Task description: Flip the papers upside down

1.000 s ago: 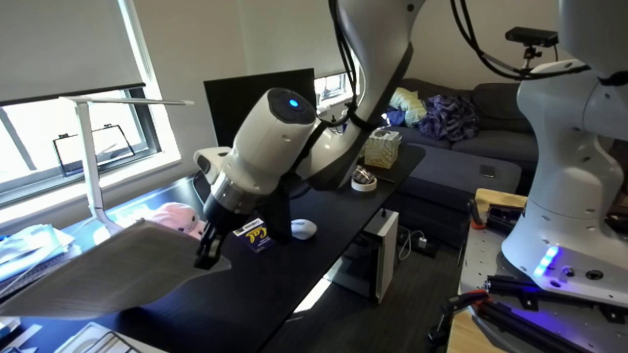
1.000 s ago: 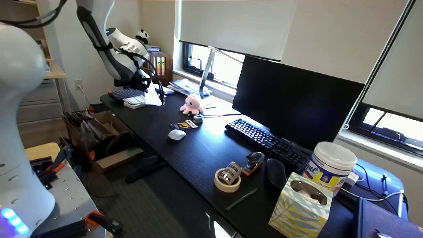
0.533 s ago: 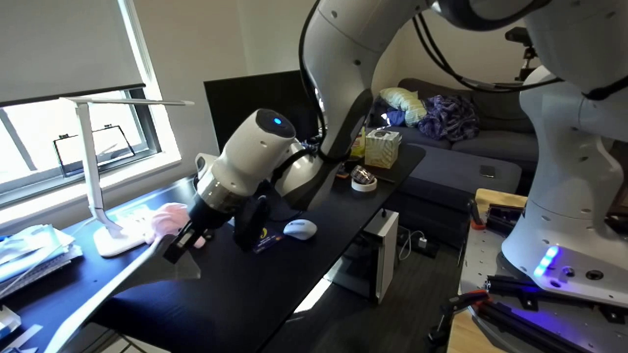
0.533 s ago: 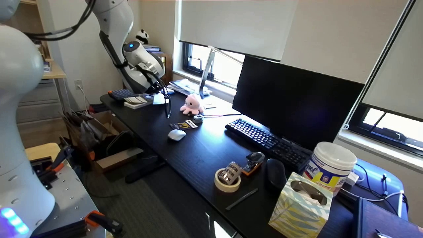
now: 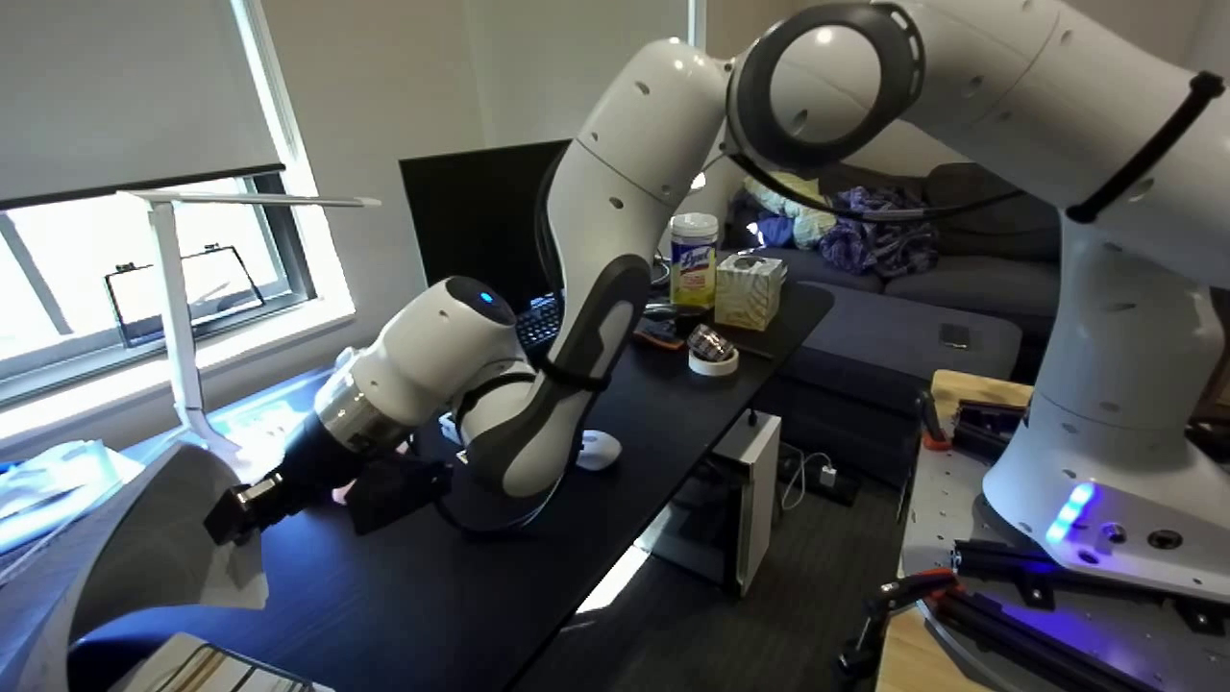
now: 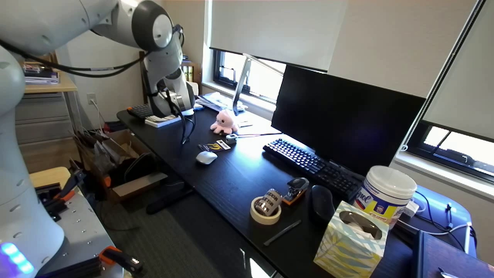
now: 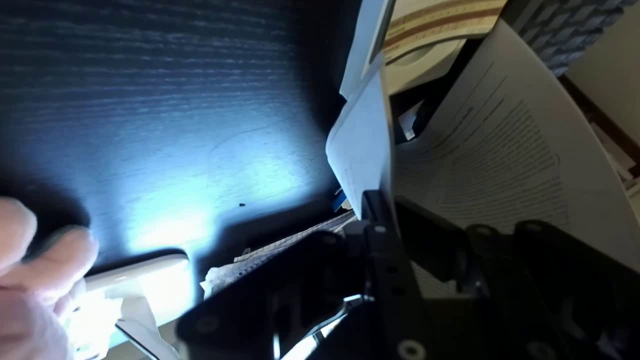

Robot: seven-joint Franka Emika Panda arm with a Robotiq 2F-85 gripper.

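Note:
The papers (image 5: pixel 168 538) are white printed sheets held up off the desk, curled into a standing curve. In the wrist view the printed papers (image 7: pixel 500 155) bend away to the right and fold to a narrow edge at the fingers. My gripper (image 5: pixel 231 519) is shut on one edge of the papers; in the wrist view the fingertips (image 7: pixel 392 212) pinch it from both sides. The papers' lower end reaches the bottom left of that exterior view, beside a book or pad (image 5: pixel 216 670). In an exterior view the arm mostly hides the gripper and papers.
The pink plush toy (image 6: pixel 224 122) and white lamp base (image 7: pixel 170 280) stand close to the gripper. A white mouse (image 6: pixel 206 157), monitor (image 6: pixel 339 119), keyboard (image 6: pixel 308 158) and tissue box (image 6: pixel 353 241) are farther along. Bluish plastic (image 5: pixel 67 490) lies by the window.
In an exterior view my gripper has moved left and slightly down, still holding the papers. The papers went from a broad sloping sheet, through nearly edge-on, to a curled upright curve.

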